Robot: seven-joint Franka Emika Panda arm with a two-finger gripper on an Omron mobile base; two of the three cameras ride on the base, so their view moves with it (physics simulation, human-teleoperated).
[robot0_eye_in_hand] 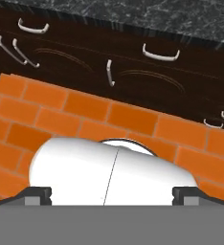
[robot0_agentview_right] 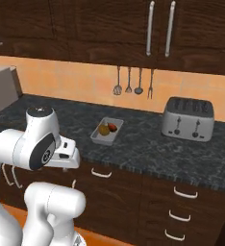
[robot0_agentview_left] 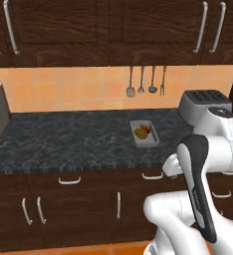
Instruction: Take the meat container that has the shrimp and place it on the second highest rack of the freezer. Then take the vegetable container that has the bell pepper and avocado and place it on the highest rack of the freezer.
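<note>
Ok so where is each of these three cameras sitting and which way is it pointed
Left base view: behind the arm's left, facing the counter, tray and toaster; arm rises lower right.
Right base view: behind its right, same counter, tray and toaster; arm lower left.
Hand view: on the hand, aimed down at the orange floor and cabinet fronts; open tool at the bottom.
Both base views share tray, toaster and hanging utensils.

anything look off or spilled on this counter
Nothing stands out. The vegetable container sits flat on the dark counter with the avocado inside it, the toaster stands upright, and the utensils hang straight.
</note>
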